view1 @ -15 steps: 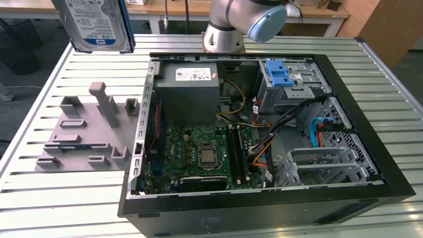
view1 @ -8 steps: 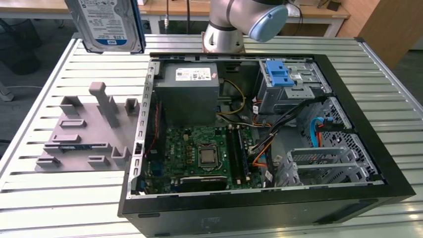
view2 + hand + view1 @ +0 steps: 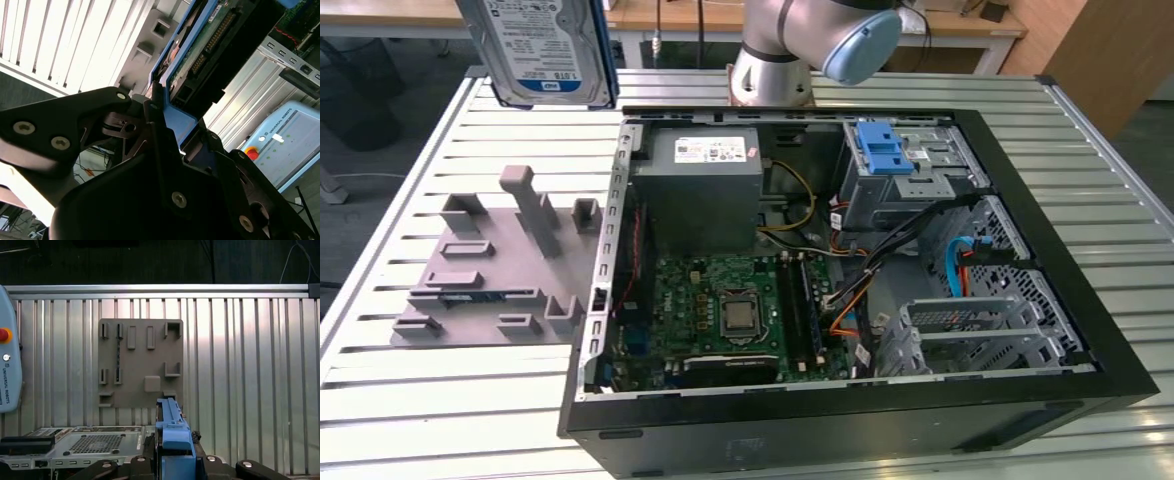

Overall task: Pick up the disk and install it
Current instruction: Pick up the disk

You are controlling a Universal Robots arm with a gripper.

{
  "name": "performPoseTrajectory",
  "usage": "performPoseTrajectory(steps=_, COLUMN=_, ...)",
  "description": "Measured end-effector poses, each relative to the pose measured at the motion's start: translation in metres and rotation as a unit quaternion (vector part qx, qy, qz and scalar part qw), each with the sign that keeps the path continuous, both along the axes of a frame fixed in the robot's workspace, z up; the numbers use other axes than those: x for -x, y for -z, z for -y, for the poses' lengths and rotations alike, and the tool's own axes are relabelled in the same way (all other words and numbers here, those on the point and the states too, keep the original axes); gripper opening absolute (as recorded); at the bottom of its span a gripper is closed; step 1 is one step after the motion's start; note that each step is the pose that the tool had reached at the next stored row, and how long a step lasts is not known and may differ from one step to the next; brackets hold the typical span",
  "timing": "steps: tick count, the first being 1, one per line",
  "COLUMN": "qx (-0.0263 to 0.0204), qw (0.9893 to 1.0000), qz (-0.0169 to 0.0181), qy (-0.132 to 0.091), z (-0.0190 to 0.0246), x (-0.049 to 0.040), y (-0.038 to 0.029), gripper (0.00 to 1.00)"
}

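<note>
Exterior view, upper centre: the arm (image 3: 771, 65) rises as a grey column to a blue-capped joint (image 3: 861, 45). Second wrist view: the gripper (image 3: 175, 119), black fingers (image 3: 152, 107) clamped on the disk (image 3: 202, 47) by its blue bracket.

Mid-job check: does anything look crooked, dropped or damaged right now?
Nothing stands out. The disk hangs above the table, clamped by its blue bracket in the end effector. The grey holder lies flat beside the open computer case, and nothing looks spilled or broken.

Open computer case (image 3: 854, 432), grey holder plate (image 3: 491, 278), slatted table (image 3: 454, 405)
</note>
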State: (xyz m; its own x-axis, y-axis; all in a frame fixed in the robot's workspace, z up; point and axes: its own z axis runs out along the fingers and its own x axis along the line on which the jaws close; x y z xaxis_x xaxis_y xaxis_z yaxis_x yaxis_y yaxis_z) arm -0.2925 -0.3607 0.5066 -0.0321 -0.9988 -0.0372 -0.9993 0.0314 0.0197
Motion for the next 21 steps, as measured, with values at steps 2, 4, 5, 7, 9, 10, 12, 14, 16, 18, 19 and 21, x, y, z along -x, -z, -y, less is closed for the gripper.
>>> performPoseTrajectory(steps=2, qx=0.0000, qw=1.0000, qz=0.0000, qy=0.000, z=0.0000, x=0.0000, y=0.0000, gripper=0.36)
performPoseTrajectory(steps=4, qx=0.0000, qw=1.0000, qz=0.0000, qy=0.000, z=0.0000, x=0.0000, y=0.0000, gripper=0.36)
performPoseTrajectory(steps=5, qx=0.0000, qw=1.0000, qz=0.0000, qy=0.000, z=0.0000, x=-0.0001, y=0.0000, gripper=0.36)
performPoseTrajectory(steps=7, qx=0.0000, qw=1.0000, qz=0.0000, qy=0.000, z=0.0000, x=-0.0011, y=0.0000, gripper=0.36)
performPoseTrajectory(steps=9, qx=0.0000, qw=1.0000, qz=0.0000, qy=0.000, z=0.0000, x=-0.0027, y=0.0000, gripper=0.36)
performPoseTrajectory(steps=10, qx=0.0000, qw=1.0000, qz=0.0000, qy=0.000, z=0.0000, x=-0.0037, y=0.0001, gripper=0.36)
performPoseTrajectory(steps=12, qx=0.0000, qw=1.0000, qz=0.0000, qy=0.000, z=0.0000, x=-0.0060, y=0.0000, gripper=0.36)
performPoseTrajectory(steps=14, qx=0.0000, qw=1.0000, qz=0.0000, qy=0.000, z=0.0000, x=-0.0079, y=0.0000, gripper=0.36)
performPoseTrajectory(steps=16, qx=0.0000, qw=1.0000, qz=0.0000, qy=0.000, z=0.0000, x=-0.0095, y=0.0000, gripper=0.36)
performPoseTrajectory(steps=18, qx=0.0000, qw=1.0000, qz=0.0000, qy=0.000, z=0.0000, x=-0.0109, y=0.0000, gripper=0.36)
performPoseTrajectory(steps=19, qx=0.0000, qw=1.0000, qz=0.0000, qy=0.000, z=0.0000, x=-0.0115, y=0.0000, gripper=0.36)
performPoseTrajectory(steps=21, qx=0.0000, qw=1.0000, qz=0.0000, qy=0.000, z=0.0000, x=-0.0129, y=0.0000, gripper=0.36)
